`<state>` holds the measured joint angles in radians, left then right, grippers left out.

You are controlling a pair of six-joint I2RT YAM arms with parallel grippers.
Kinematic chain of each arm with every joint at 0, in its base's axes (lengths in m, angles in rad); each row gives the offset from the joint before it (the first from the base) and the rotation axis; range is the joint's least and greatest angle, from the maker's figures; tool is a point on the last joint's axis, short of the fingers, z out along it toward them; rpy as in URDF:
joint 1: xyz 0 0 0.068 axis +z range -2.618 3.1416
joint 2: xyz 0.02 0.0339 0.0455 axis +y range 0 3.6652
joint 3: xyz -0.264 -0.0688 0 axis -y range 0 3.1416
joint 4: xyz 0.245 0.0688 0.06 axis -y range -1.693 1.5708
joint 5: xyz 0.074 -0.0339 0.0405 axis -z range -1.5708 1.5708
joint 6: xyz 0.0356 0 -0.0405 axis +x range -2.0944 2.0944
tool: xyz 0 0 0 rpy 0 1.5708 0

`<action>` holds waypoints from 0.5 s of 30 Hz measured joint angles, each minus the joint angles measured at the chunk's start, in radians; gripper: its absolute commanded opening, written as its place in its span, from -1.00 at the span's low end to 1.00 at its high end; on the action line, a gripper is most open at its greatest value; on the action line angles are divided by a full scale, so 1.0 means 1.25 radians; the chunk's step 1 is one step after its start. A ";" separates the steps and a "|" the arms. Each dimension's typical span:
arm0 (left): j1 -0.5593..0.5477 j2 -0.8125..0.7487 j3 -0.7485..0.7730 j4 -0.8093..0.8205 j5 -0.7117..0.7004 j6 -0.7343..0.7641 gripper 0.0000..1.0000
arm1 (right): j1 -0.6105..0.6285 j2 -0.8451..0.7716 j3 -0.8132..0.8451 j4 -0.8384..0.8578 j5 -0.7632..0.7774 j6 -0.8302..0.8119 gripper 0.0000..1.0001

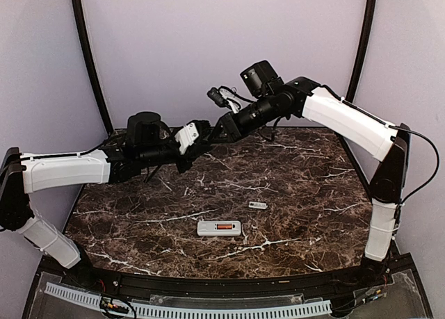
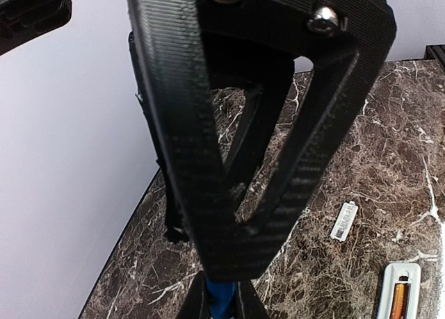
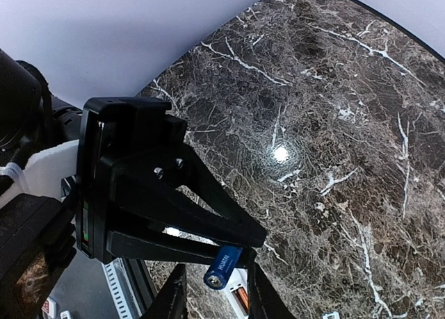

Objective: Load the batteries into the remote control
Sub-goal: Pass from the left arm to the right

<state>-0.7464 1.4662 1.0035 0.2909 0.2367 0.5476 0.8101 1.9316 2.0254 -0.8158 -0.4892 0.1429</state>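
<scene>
from the left, the left hand (image 3: pixel 243 244) reaches in over the back of the dark brown, white-veined marble-look table (image 1: pixel 299 187) and hangs well above it. its black fingers are pressed together on a small blue cylindrical battery (image 3: pixel 223 266), pinching it by one end so the other end sticks out free. the right hand (image 3: pixel 217 285) meets it from the right, tip to tip. its fingers are parted and stand on either side of the blue battery's free end, and we cannot tell whether they touch it. down on the table, near the front middle, lies the small white rectangular plastic remote control (image 1: pixel 219 228), back up with its compartment open. a small orange cylindrical battery (image 1: pixel 223 226) sits in it. to its right and a little further back lies a small flat white cover piece (image 1: pixel 258 205), apart from the remote.
</scene>
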 measured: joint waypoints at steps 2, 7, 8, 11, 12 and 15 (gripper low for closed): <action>-0.001 0.000 0.000 -0.002 -0.002 0.001 -1.00 | 0.000 0.000 0.000 0.000 0.000 0.002 -0.42; -0.003 0.000 0.002 -0.003 -0.006 0.002 -1.00 | 0.001 0.001 0.000 0.000 0.000 0.007 -0.45; -0.003 0.000 0.002 -0.003 -0.007 0.002 -1.00 | 0.002 0.001 0.000 0.000 0.000 0.008 -0.45; -0.004 0.001 0.003 -0.003 -0.008 0.002 -1.00 | 0.002 0.002 0.000 0.000 0.000 0.008 -0.48; -0.004 0.001 0.003 -0.003 -0.008 0.002 -1.00 | 0.002 0.003 0.000 0.000 0.000 0.008 -0.50; -0.004 0.001 0.003 -0.003 -0.009 0.002 -1.00 | 0.002 0.009 0.000 -0.001 0.003 0.006 -0.62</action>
<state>-0.7509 1.4677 1.0073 0.2867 0.2260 0.5499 0.8127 1.9430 2.0254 -0.8169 -0.4854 0.1501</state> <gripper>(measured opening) 0.097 0.239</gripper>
